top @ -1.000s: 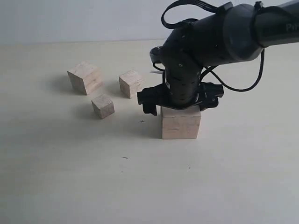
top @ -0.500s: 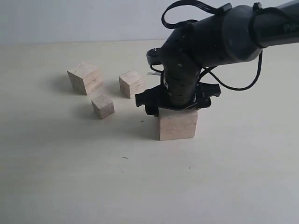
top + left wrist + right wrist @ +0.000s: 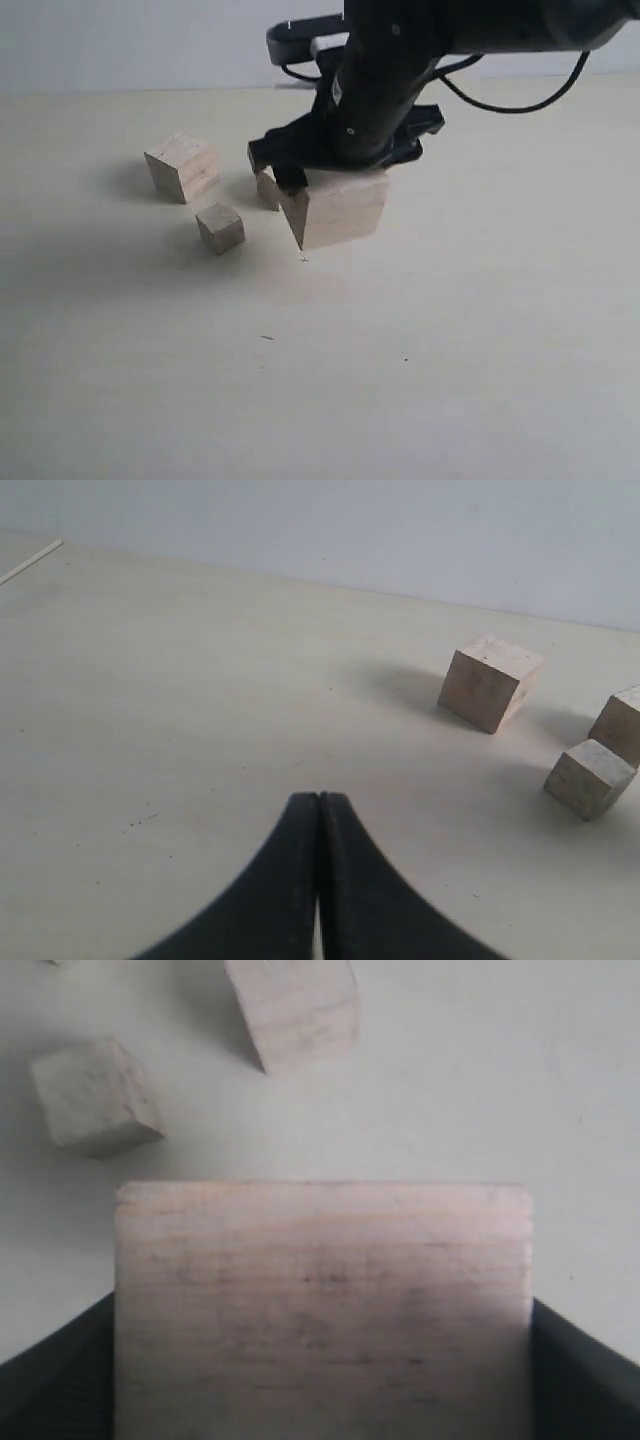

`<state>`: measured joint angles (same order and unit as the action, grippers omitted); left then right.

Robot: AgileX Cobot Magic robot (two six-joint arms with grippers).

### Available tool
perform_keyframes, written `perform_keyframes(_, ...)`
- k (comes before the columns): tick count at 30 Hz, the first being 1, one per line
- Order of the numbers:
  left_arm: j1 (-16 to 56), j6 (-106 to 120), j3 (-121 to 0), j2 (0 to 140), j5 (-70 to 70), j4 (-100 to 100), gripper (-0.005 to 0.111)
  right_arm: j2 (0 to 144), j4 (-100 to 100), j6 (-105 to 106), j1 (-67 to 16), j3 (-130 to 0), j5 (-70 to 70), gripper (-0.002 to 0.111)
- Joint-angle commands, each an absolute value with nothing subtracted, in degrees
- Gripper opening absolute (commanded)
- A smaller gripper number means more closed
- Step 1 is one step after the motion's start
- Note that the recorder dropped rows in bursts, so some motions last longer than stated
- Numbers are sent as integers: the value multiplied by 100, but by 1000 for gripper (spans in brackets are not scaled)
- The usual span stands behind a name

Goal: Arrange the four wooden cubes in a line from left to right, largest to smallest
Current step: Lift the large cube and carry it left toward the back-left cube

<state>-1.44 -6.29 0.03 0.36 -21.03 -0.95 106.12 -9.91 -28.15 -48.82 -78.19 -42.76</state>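
My right gripper [image 3: 340,172] is shut on the largest wooden cube [image 3: 335,208], holding it tilted just above the table. In the right wrist view that cube [image 3: 322,1300] fills the space between the dark fingers [image 3: 580,1370]. Behind its left edge the third cube [image 3: 266,187] is partly hidden. The smallest cube [image 3: 220,228] lies to the left, and the second-largest cube [image 3: 182,166] is farther left and back. My left gripper [image 3: 319,798] is shut and empty, high over bare table, well short of the second-largest cube [image 3: 488,681] and the smallest cube [image 3: 589,777].
The pale table [image 3: 450,350] runs back to a light wall [image 3: 150,40]. The right arm's black cable [image 3: 520,100] loops behind the arm. The left arm does not show in the exterior view.
The right gripper closed on the largest cube, lifted it off the table and carried it left and back toward the other cubes. The cube now hangs tilted.
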Motion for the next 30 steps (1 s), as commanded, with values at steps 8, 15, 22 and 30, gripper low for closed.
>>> perform_keyframes(8, -112, -628, 0, 0, -2061, -82, 0, 10457, 810, 270, -4895, -8126, -3896, 0)
perform_keyframes(15, -112, -628, 0, 0, -2061, -82, 0, 10714, 3250, 4990, -4895, -8461, -3955, 0)
perform_keyframes(22, -112, -628, 0, 0, -2061, -82, 0, 11157, 3432, 5706, -4962, -9518, -4422, 0)
perform_keyframes(30, -112, -628, 0, 0, -2061, -82, 0, 11924, 3592, 6503, -5228, -10118, -4858, 0)
